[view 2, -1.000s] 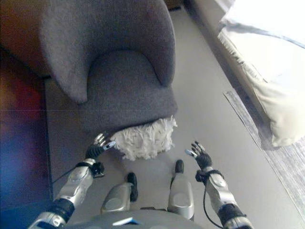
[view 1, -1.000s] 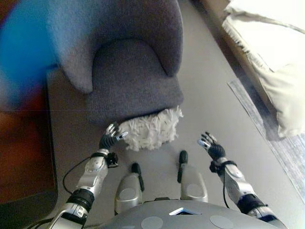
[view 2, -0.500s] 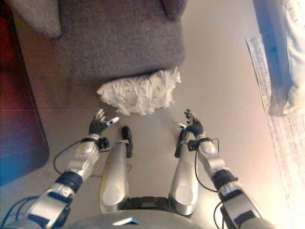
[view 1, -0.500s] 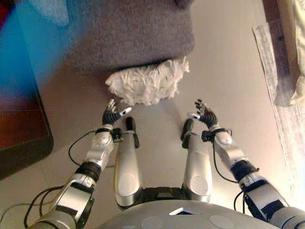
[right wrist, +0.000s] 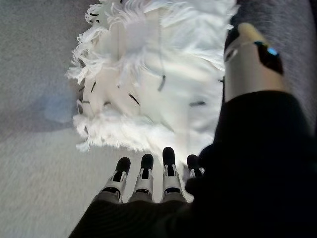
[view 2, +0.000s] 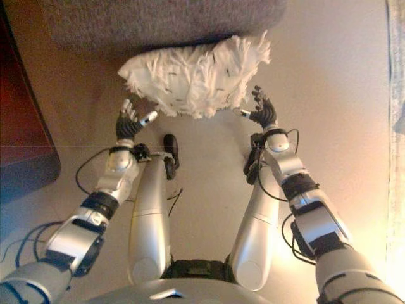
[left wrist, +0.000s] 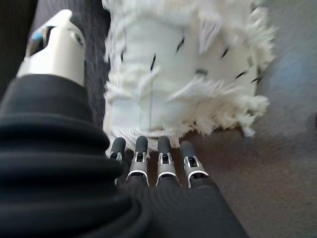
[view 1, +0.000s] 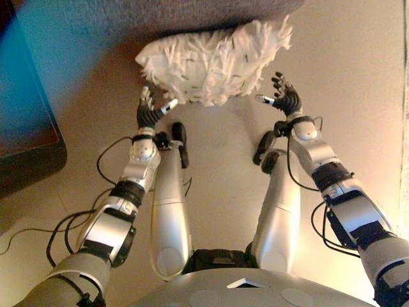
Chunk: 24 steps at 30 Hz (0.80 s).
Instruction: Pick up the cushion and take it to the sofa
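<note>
A white shaggy cushion [view 1: 211, 61] lies on the floor against the front of a grey armchair [view 2: 158, 22]. My left hand [view 1: 151, 112] is open just before the cushion's left end, apart from it. My right hand [view 1: 284, 99] is open beside the cushion's right end. In the left wrist view the cushion [left wrist: 183, 74] lies just past my straight fingers [left wrist: 148, 158]. In the right wrist view the cushion [right wrist: 153, 74] lies just past my fingers [right wrist: 143, 171]. Neither hand holds it.
A dark red rug or low piece of furniture [view 1: 25, 128] lies on the left. A light rug's edge [view 2: 395, 63] shows at the far right. Beige floor [view 1: 345, 77] spreads to the right of the cushion.
The view has tipped down and closer to the cushion. Both hands have moved down, now flanking the cushion's two ends. The cushion has not moved.
</note>
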### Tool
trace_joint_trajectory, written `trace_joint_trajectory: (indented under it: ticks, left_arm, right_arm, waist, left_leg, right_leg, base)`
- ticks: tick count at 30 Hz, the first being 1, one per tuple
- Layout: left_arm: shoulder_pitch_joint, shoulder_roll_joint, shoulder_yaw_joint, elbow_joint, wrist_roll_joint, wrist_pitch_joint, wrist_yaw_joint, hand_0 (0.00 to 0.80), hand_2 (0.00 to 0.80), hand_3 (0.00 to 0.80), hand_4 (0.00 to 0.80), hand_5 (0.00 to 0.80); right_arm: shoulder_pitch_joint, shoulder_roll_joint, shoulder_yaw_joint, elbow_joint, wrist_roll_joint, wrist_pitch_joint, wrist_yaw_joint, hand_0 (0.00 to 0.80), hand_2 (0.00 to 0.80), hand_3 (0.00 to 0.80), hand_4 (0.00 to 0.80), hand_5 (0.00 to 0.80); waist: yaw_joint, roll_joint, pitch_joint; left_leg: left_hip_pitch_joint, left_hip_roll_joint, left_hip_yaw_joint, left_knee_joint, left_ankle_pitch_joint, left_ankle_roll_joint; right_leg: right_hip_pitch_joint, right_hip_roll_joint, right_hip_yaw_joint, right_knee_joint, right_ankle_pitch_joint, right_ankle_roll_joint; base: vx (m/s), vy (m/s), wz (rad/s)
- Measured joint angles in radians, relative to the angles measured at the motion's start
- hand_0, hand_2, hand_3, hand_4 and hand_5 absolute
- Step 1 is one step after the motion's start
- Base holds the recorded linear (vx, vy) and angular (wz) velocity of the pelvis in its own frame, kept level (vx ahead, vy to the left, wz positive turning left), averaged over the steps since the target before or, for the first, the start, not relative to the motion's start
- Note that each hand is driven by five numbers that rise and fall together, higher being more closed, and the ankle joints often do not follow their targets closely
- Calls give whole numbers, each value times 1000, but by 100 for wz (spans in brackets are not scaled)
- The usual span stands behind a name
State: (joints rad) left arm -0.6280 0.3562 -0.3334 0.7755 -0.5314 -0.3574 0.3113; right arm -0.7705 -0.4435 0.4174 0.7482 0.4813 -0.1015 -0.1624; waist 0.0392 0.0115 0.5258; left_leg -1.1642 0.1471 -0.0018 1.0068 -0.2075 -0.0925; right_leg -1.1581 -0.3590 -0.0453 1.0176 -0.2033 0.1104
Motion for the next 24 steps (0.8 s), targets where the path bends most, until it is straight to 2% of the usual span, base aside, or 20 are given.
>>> trace_joint_trajectory:
  ticks: [7, 8, 12, 19, 24]
  left_arm:
    - [-43, 36, -3, 18, -5, 5, 12, 0, 0, 0, 0, 0]
    - [-50, 45, -10, 19, -5, 10, 14, 0, 0, 0, 0, 0]
    - [-112, 75, -29, 40, -6, 48, 15, 0, 0, 0, 0, 0]
    - [-277, 100, -39, 155, -81, 141, 9, 0, 0, 0, 0, 0]
    - [-305, 109, -39, 192, -121, 175, -1, 0, 0, 0, 0, 0]
  right_arm:
    - [-75, -9, 9, 75, 101, 40, 13, 0, 0, 0, 0, 0]
    - [-85, -9, 9, 92, 114, 44, 15, 0, 0, 0, 0, 0]
    - [-137, -26, 9, 121, 155, 55, 15, 0, 0, 0, 0, 0]
    - [-227, -44, 8, 221, 221, 67, 22, 0, 0, 0, 0, 0]
    - [-270, -51, 9, 237, 240, 70, 25, 0, 0, 0, 0, 0]
  waist:
    - [-11, 4, 2]
    - [-23, 5, 2]
    - [-26, 8, 4]
    - [-29, 9, 5]
    - [-28, 9, 5]
  left_leg:
    - [-164, 5, -39, 190, -36, -8]
    - [-194, 5, -47, 216, -39, -12]
    - [-305, 9, -56, 303, -41, -15]
    - [-390, 35, -62, 368, -39, -11]
    - [-405, 40, -62, 388, -43, -12]
  right_leg:
    - [-166, -5, 41, 220, -73, -14]
    - [-194, -5, 46, 250, -81, -14]
    - [-316, 9, 84, 349, -95, -15]
    - [-404, 24, 110, 417, -97, -17]
    - [-419, 20, 111, 442, -110, -25]
  base:
    - [0, -30, 8]
    - [-21, -13, 10]
    - [-10, 2, 3]
    - [34, -17, -2]
    - [47, -18, 3]
